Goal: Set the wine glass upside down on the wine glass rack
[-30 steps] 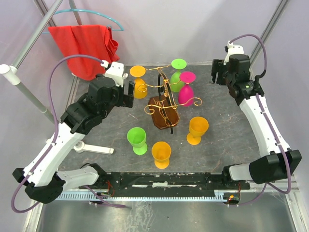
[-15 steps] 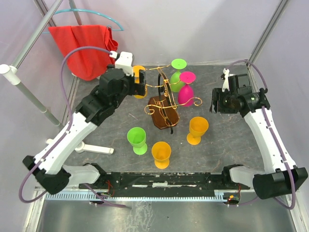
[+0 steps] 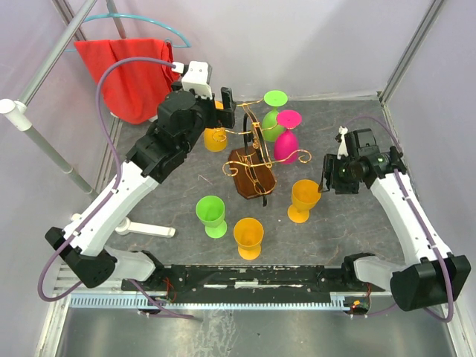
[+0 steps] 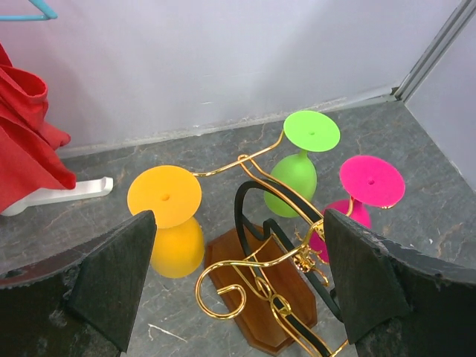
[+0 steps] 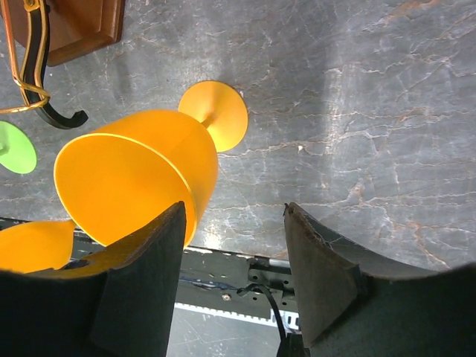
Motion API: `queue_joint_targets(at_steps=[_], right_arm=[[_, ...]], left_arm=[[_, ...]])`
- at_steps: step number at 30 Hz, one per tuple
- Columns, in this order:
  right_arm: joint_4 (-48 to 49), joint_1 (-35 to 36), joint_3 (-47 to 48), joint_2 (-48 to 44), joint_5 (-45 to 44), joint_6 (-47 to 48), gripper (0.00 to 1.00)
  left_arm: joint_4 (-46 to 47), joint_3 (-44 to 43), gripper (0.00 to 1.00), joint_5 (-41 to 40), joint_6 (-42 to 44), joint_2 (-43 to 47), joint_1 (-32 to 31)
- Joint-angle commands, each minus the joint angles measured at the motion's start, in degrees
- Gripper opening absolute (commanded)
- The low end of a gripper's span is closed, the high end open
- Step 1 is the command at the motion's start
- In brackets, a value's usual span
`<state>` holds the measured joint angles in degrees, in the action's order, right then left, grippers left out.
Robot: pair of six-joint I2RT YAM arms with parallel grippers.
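The wine glass rack (image 3: 251,172) stands mid-table, gold wire arms on a brown wooden base (image 4: 256,297). Three glasses hang upside down on it: orange (image 4: 171,223), green (image 3: 274,119) and pink (image 3: 286,141). An upright orange wine glass (image 3: 304,199) stands to the rack's right. My right gripper (image 3: 326,175) is at the right side of this glass and open. In the right wrist view the left finger (image 5: 149,282) reaches into the bowl, and the glass's side wall is in the gap of the gripper (image 5: 234,210). My left gripper (image 3: 222,110) hovers wide open above the rack's back left, holding nothing (image 4: 238,223).
An upright green glass (image 3: 211,216) and another upright orange glass (image 3: 248,236) stand near the front. A white part (image 3: 145,228) lies front left. A red cloth (image 3: 134,71) hangs on a teal hanger at the back left. Metal poles frame the walls.
My right arm has swung forward and inward to the upright orange glass, its jaws narrowing. My left arm has moved back and right, over the hanging orange glass.
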<state>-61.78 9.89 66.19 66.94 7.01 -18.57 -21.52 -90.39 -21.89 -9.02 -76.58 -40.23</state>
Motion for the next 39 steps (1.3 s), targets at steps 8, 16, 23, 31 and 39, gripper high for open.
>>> queue_joint_targets(at_steps=[8,16,23,31,39], right_arm=[[6.38,0.46,-2.47,3.81,1.47,-1.21,0.52],[7.66,0.64,-2.33,5.63,1.24,-0.53,0.22],[4.54,0.62,7.52,7.48,-7.96,2.99,0.01],[2.68,0.66,26.95,11.97,-28.80,13.00,0.01],[29.29,0.62,32.37,11.21,-28.28,23.93,0.01]], left_arm=[[2.62,-1.41,0.99,-0.62,1.03,1.43,0.16],[2.65,-2.49,0.99,-0.60,-2.06,0.22,0.14],[-0.11,-7.97,0.99,-4.47,-9.82,-5.20,0.27],[-1.59,-17.92,0.99,-7.18,-27.98,-12.10,2.12],[5.71,-15.49,0.99,-6.77,-51.49,-10.62,4.28]])
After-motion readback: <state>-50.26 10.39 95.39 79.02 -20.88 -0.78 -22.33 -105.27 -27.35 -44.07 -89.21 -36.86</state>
